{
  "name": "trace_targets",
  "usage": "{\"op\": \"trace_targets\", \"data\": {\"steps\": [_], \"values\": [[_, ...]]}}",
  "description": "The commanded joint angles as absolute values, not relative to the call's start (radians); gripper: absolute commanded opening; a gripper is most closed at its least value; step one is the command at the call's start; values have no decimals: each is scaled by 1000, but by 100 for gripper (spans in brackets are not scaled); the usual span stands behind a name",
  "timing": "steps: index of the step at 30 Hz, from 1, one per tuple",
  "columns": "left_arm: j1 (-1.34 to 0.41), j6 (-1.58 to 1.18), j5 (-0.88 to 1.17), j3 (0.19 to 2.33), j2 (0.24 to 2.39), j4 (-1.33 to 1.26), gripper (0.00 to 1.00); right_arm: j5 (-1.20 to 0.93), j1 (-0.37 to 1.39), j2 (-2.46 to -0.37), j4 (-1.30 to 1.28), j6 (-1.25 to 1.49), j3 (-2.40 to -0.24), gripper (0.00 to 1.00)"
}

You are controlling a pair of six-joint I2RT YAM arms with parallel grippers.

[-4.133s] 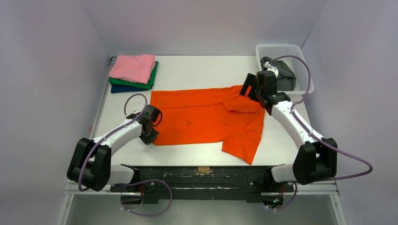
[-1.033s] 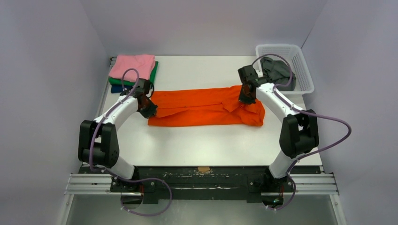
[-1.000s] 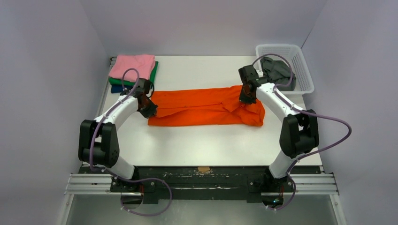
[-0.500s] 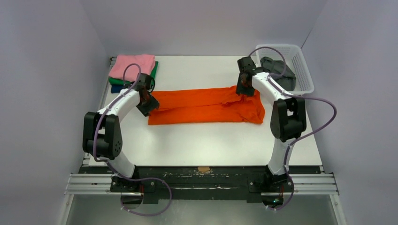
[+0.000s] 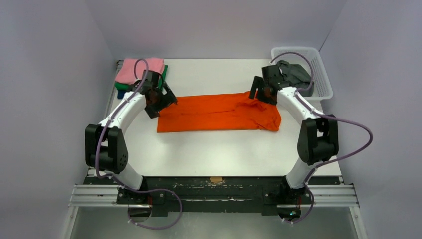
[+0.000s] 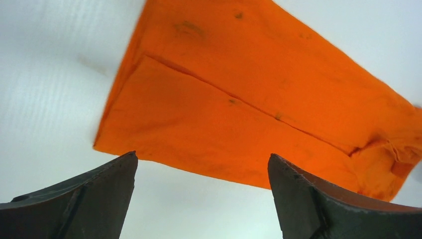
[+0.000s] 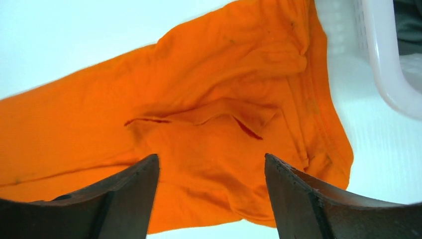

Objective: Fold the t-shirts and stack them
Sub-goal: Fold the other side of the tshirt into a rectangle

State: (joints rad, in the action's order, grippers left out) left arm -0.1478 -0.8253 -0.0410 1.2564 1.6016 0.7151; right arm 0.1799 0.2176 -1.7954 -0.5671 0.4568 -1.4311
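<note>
Orange t-shirt (image 5: 219, 112) now a folded strip | left fingers (image 6: 74, 199) wide, let go | right fingers (image 7: 323, 204) parted, let go

Folded orange t-shirt (image 5: 219, 112) on table (image 5: 224, 149)

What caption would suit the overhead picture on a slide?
Left claw and right claw, both open, hang above the ends of the orange t-shirt, folded into a long strip.

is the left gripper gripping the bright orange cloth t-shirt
No, the left gripper is open with nothing between its jaws; the bright orange cloth t-shirt lies folded beyond it.
</note>
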Motion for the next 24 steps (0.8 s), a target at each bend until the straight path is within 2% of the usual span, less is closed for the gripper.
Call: {"op": "trace_targets", "data": {"steps": [1, 9, 15, 18, 24], "values": [[-186, -745, 133, 1327, 1667, 647, 100, 22, 220, -1697, -379, 492, -1254, 77], [-192, -714, 170, 1466, 1847, 646, 100, -39, 221, -1900, -361, 513, -1401, 80], [-192, -696, 147, 1595, 1981, 733, 100, 28, 219, -2072, -348, 537, -1614, 80], [-192, -707, 158, 1596, 2012, 735, 100, 41, 219, -2117, -365, 531, -1682, 78], [-192, -719, 144, 1623, 2039, 741, 100, 82, 220, -2011, -381, 526, -1514, 77]]}}
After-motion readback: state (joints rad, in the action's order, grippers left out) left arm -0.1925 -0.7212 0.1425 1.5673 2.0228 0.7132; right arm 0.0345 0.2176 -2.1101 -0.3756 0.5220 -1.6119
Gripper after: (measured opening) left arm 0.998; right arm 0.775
